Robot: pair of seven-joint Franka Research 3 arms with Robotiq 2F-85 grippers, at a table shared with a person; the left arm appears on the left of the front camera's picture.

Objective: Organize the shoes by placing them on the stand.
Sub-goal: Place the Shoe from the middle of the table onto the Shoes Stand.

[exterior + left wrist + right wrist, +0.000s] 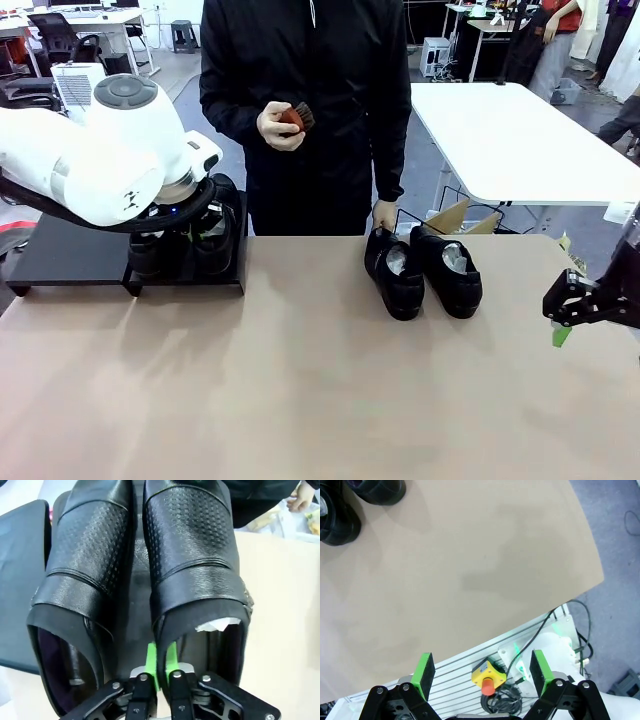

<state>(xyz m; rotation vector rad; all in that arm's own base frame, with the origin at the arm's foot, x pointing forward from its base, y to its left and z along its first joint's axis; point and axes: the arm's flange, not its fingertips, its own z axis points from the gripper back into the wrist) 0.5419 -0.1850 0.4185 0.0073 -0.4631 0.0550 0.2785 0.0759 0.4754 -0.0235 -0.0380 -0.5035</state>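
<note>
Shoes [185,555]: 2 side by side on stand [70,255], 2 on table [300,380].
Left gripper [161,660]: pads [151,662] pinching 1 shoe's collar, likely seating it.
Right gripper [482,667]: wide apart, empty, parked clear.

The left arm [100,150] is hanging over the stand's [60,255] right end, where two shoes [150,255] are standing side by side. Well right of the stand, a second pair [395,278] is resting on the table [300,400], with a person's hand [384,215] touching one toe. Farther right of the stand, the right gripper [565,310] is hovering.
</note>
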